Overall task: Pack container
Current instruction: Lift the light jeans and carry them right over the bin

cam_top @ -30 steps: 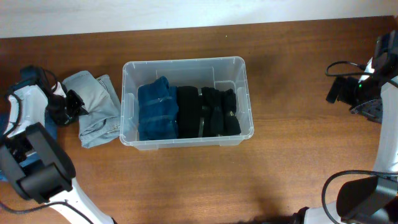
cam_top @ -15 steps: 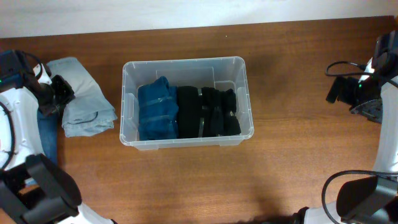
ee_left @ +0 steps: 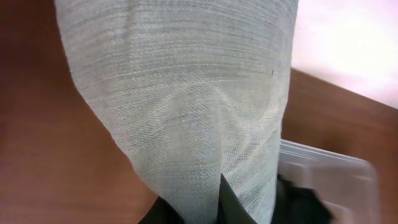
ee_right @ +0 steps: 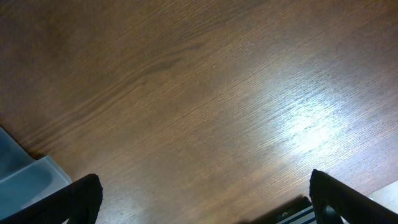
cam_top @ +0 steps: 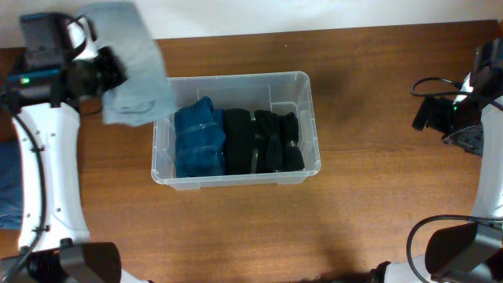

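Note:
The container (cam_top: 236, 77), a clear plastic bin, stands mid-table with a folded blue garment (cam_top: 196, 141) at its left and black garments (cam_top: 263, 141) beside it. My left gripper (cam_top: 106, 72) is shut on a pale grey-blue cloth (cam_top: 135, 63), held up over the bin's back-left corner. In the left wrist view the cloth (ee_left: 186, 93) fills most of the frame, pinched at my left gripper (ee_left: 224, 208), with the bin's rim (ee_left: 329, 171) at lower right. My right gripper (ee_right: 205, 205) stands open over bare wood at the far right (cam_top: 431, 115).
Dark blue fabric (cam_top: 8, 177) lies at the table's left edge. A corner of the bin (ee_right: 25, 180) shows at the lower left of the right wrist view. A black cable (cam_top: 428, 82) loops by the right arm.
My left gripper has lifted the pale cloth off the table and carried it back and to the right, up to the bin's back-left corner. The right arm has not moved.

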